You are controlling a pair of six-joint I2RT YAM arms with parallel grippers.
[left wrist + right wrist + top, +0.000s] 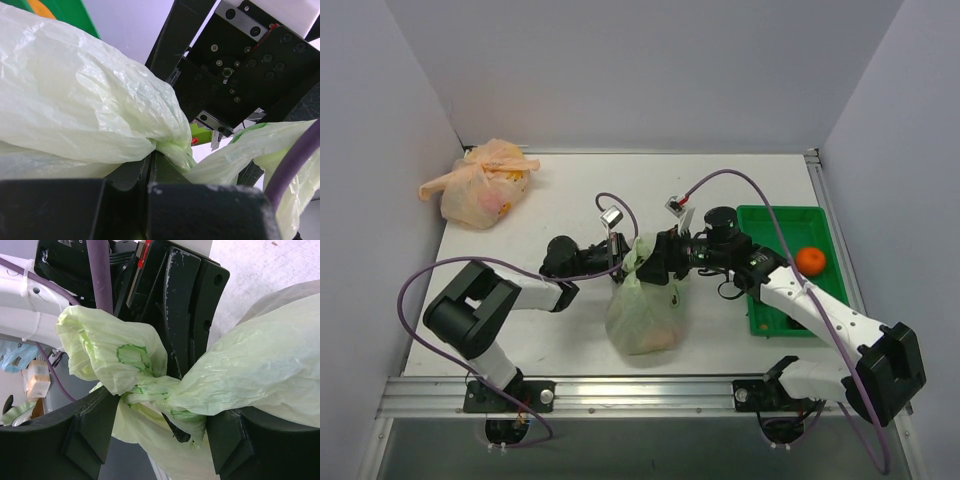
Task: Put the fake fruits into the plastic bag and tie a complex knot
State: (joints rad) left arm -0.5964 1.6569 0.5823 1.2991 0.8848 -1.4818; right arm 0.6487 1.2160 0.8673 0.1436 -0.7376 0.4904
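Nearest the arm bases, the plastic bag sits upright in the middle of the surface. Its belly is full, and an orange-pink shape low inside it reads as some of the fake fruits, so the filling looks largely done. One orange lies outside in the green tray to the right, well apart from the bag. It may be a leftover or simply not wanted; I cannot tell.

Just above the belly, the neck is gathered and twisted into a tight bunch. That suggests the tying is under way, though I cannot say whether a proper knot is there yet, and a complex one likely needs more turns.

The left hand is clamped tight on a fold of the bag at that neck. The right hand faces it from the other side, fingers partly closed, with the twisted bunch pressed between them.

Farthest off, a peach-orange bag rests at the back left corner
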